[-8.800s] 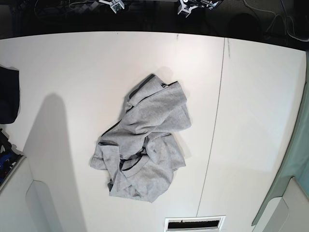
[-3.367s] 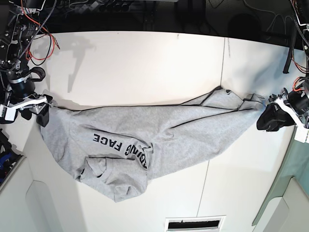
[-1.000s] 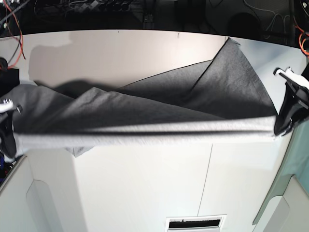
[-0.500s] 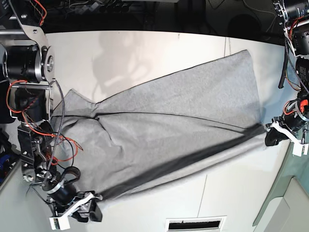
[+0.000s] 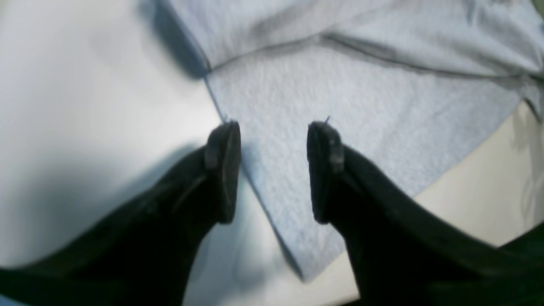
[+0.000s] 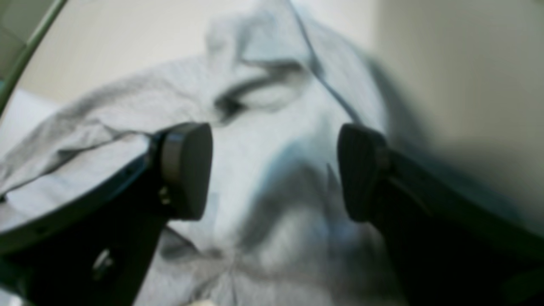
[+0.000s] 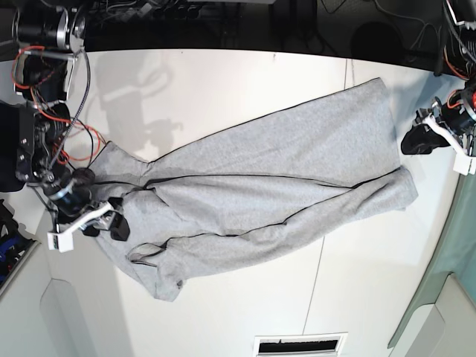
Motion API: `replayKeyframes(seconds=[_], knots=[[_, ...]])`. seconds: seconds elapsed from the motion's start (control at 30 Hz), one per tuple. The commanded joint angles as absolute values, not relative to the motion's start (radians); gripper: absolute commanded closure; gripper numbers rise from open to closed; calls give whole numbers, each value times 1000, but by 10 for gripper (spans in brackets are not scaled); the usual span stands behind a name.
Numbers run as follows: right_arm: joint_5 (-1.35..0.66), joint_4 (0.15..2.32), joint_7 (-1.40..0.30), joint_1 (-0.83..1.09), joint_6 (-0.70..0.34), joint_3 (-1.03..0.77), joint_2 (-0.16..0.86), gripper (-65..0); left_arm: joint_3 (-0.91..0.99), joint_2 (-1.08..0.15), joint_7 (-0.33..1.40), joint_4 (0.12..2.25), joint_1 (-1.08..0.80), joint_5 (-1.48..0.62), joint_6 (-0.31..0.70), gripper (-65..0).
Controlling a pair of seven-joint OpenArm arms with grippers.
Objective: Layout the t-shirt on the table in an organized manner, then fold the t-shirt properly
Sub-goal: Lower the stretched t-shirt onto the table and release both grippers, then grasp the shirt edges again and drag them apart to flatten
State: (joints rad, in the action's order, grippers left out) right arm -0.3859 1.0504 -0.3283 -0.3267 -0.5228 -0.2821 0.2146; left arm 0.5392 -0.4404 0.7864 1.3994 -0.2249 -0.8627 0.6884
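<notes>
In the left wrist view, the left pincer (image 5: 274,170) stands open, its two black fingers (image 5: 223,170) apart with nothing between them. Below the gap lies a pointed corner of the t-shirt (image 5: 340,127), flat on the bench (image 5: 85,106), its edge running diagonally down under the fingers. Farther off, the cloth rises into soft folds with a dark seam crossing them.

In the right wrist view, the right pincer (image 6: 274,170) is also open, wide, the pads (image 6: 187,170) well apart and holding nothing. Rumpled grey cloth (image 6: 272,127) fills the space beneath and beyond them, with a dark-trimmed opening, blurred, a little farther away. The bare bench (image 6: 446,63) shows pale at the far right.

From the base view, the t-shirt (image 7: 282,178) lies spread across the middle of the white bench (image 7: 223,82), stretched in a long band from lower left to upper right, plain grey side up, no lettering showing. It is not flat: long creases run along it, its right end is folded over on itself, and the left end is bunched with a sleeve-like flap hanging toward the near edge. The right pincer (image 7: 115,223) sits at the shirt's left end, just beside or on the bunched cloth. The left pincer (image 7: 418,140) sits at the far right, just off the shirt's right edge. A thin dark seam (image 7: 331,186) crosses the bench, passing under the shirt.
</notes>
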Motion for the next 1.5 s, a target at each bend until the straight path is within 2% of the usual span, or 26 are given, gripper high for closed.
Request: replayKeyframes(seconds=[0.0, 0.2, 0.5, 0.63, 0.87, 1.13, 1.23, 1.33, 1.47], knots=[[-435, 1110, -292, -337, -539, -317, 219, -449, 570, -468, 757, 1443, -237, -917, 698, -284], [-453, 1190, -328, -165, -530, -485, 228, -449, 627, -446, 761, 1501, -415, -947, 698, -284], [-480, 1184, -342, -34, -527, -482, 223, -449, 629, -430, 770, 1501, -484, -946, 698, -297], [-483, 1169, -341, -30, -523, -453, 212, -449, 629, -429, 767, 1501, -485, -946, 698, -379], [-430, 1168, -340, -30, -400, -380, 184, -449, 627, -423, 810, 1499, -495, -925, 698, -382], [-430, 1168, -329, -31, -389, -377, 133, -449, 523, -377, 760, 1498, -501, -868, 698, -381], [-430, 1166, -321, -39, -364, -377, 105, -442, 475, -362, 708, 1498, -495, -809, 645, -381], [-430, 1163, -312, -43, -361, -377, 89, -348, 442, -344, 696, 1497, -480, -755, 615, -381], [-430, 1163, -311, -44, -362, -377, 78, -135, 399, -333, 691, 1486, -450, -715, 571, -381]])
